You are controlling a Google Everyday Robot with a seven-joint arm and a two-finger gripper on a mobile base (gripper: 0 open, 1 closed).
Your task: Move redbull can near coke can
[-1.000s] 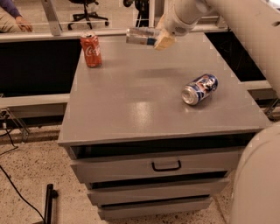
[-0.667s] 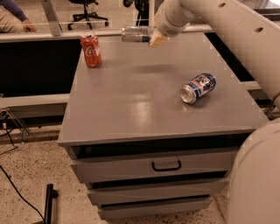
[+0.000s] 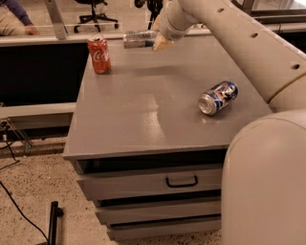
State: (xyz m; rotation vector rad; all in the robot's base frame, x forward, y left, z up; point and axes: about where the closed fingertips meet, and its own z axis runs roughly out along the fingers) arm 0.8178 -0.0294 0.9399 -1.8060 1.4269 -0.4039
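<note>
Filling the middle of the view, a grey cabinet top sits over drawers with a black handle, on speckled flooring; an office chair stands behind. The gripper, above the far edge, clasps the redbull can sideways, near the upright coke can with white script. A blue can lies on its side, its lettering unreadable.

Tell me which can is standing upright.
The coke can, far left. The blue can lies on its side; the gripper, over the far edge, holds the redbull can sideways.
</note>
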